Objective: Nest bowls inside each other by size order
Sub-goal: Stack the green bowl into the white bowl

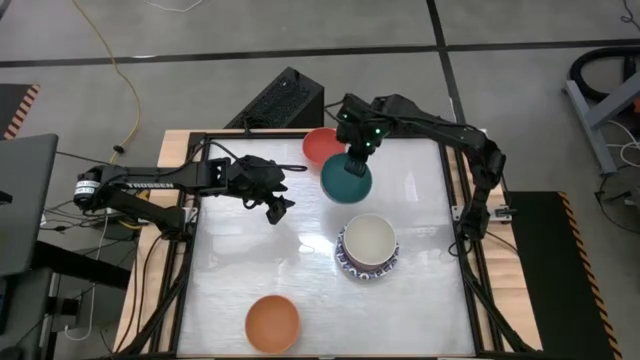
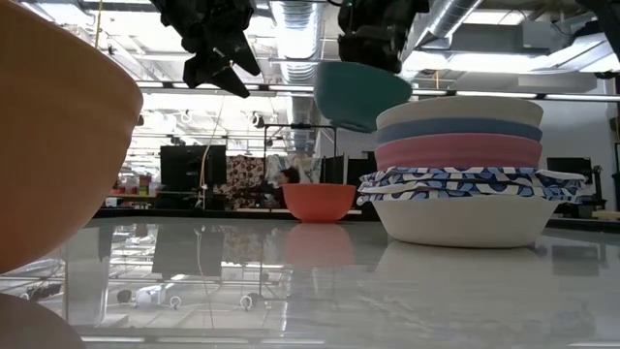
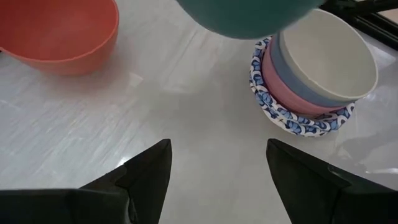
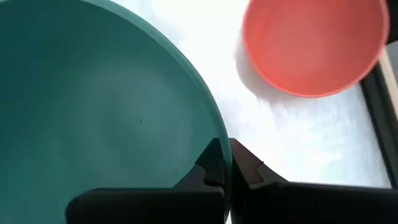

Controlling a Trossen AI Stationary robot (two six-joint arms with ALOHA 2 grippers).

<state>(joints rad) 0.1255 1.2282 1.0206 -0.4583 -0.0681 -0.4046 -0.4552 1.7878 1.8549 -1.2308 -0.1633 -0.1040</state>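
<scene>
My right gripper [image 1: 356, 160] is shut on the teal bowl [image 1: 346, 179], held in the air at the table's far middle; it also shows in the low view [image 2: 360, 92]. The red bowl [image 1: 322, 145] rests on its base at the far edge. A stack [image 1: 368, 248] of patterned bowls with pink, blue and cream bowls nested in it stands at the right middle; the cream bowl [image 3: 329, 53] is on top. The orange bowl [image 1: 272, 322] sits near the front edge. My left gripper [image 1: 280, 200] is open and empty above the table's left middle. My right gripper pinches the teal bowl's rim [image 4: 219, 140] with one finger inside the bowl and one outside. The fingers come from above, on the bowl's far side. The bowl hangs clear of the table, tilted in the low view.
A dark frame [image 1: 190, 250] borders the white table top. Bare table lies between the stack and the orange bowl and at the left front. A black box [image 1: 280, 100] stands beyond the far edge.
</scene>
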